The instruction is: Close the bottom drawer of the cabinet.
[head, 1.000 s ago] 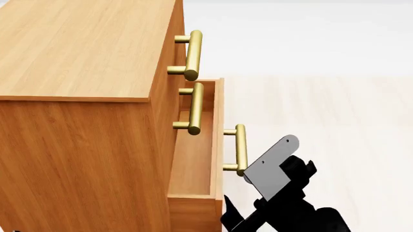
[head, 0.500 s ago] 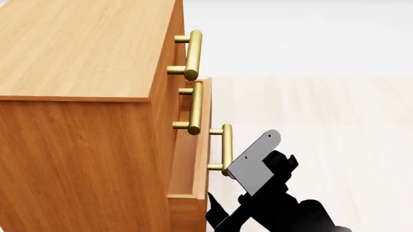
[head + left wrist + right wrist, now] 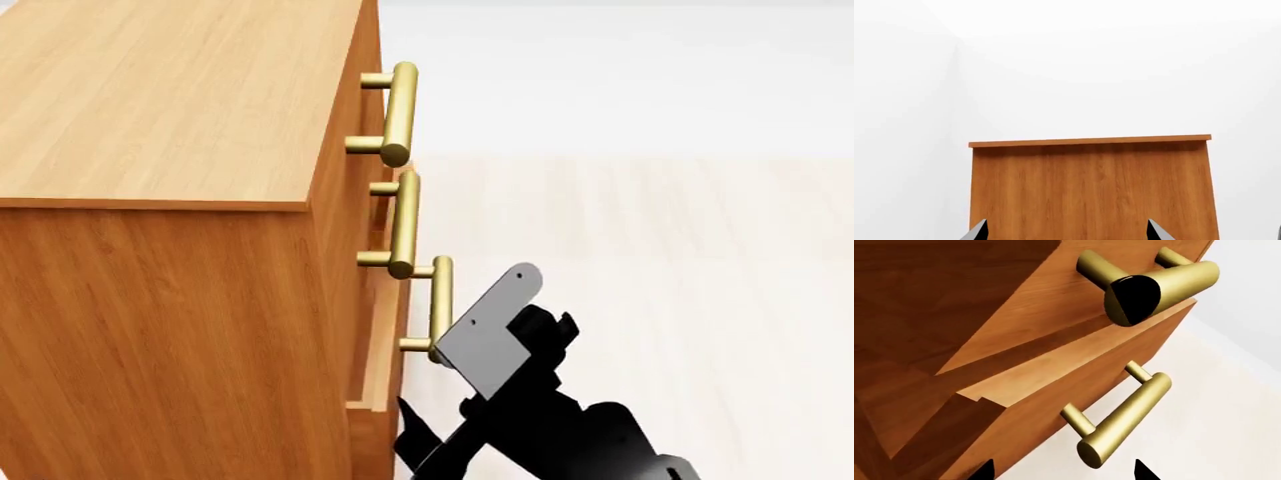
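Observation:
The cabinet [image 3: 174,290] fills the left of the head view. Its bottom drawer [image 3: 391,370] sticks out a small way, with the brass handle [image 3: 439,308] on its front. My right gripper [image 3: 487,325] has a fingertip at the drawer's front, with that handle between its open fingers. In the right wrist view the bottom drawer [image 3: 1047,395] juts a little past the drawer above, and its handle [image 3: 1121,417] ends between the spread tips of my right gripper [image 3: 1062,472], which is open. My left gripper [image 3: 1067,235] is open and faces a plain side of the cabinet [image 3: 1091,190], apart from it.
Two upper drawers sit flush, with their handles at the top [image 3: 398,112] and in the middle [image 3: 404,222]. The middle handle [image 3: 1147,287] looms just above the bottom drawer in the right wrist view. Pale floor [image 3: 667,230] stretches to the right of the cabinet.
The bottom drawer has slid leftward into the cabinet, from well out to a small gap. My right gripper moved left with it, staying at the handle.

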### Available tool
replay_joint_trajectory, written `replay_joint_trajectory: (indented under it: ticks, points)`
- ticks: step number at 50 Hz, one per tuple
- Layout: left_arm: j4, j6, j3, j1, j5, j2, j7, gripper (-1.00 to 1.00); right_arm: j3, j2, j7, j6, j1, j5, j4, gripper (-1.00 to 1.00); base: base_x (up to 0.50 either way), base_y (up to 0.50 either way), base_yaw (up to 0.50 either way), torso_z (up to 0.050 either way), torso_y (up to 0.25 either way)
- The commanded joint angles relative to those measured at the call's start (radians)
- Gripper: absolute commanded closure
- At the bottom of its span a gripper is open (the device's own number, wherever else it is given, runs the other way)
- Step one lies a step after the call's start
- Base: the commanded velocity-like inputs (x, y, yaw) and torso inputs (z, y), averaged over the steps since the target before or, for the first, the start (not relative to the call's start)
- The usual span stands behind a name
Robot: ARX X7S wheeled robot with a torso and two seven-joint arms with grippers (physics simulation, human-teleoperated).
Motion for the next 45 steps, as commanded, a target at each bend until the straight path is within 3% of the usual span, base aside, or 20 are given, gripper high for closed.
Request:
replay_joint_trajectory:
  ticks: [1, 3, 5, 6, 45]
  points:
    - [-0.003, 0.001, -0.025, 0.002, 0.01, 0.02, 0.018, -1.0, 0.016, -0.058, -0.044, -0.059, 0.023, 0.004, 0.074, -1.0, 0.0, 0.0, 0.0, 0.0, 0.0]
    - [-0.004, 0.0, -0.025, 0.001, 0.011, 0.021, 0.017, -1.0, 0.014, -0.063, -0.045, -0.066, 0.025, 0.003, 0.085, -1.0, 0.0, 0.0, 0.0, 0.0, 0.0]
    - [0.131, -0.239, -0.054, -0.138, -0.095, -0.001, 0.051, -1.0, 0.012, -0.068, -0.048, -0.073, 0.027, 0.003, 0.093, -1.0, 0.0, 0.0, 0.0, 0.0, 0.0]
    - [0.149, -0.273, -0.057, -0.155, -0.106, -0.003, 0.053, -1.0, 0.011, -0.069, -0.048, -0.072, 0.027, 0.003, 0.092, -1.0, 0.0, 0.0, 0.0, 0.0, 0.0]
    - [0.149, -0.288, -0.056, -0.158, -0.127, -0.011, 0.047, -1.0, -0.04, -0.139, -0.078, -0.125, 0.061, -0.009, 0.169, -1.0, 0.0, 0.0, 0.0, 0.0, 0.0]
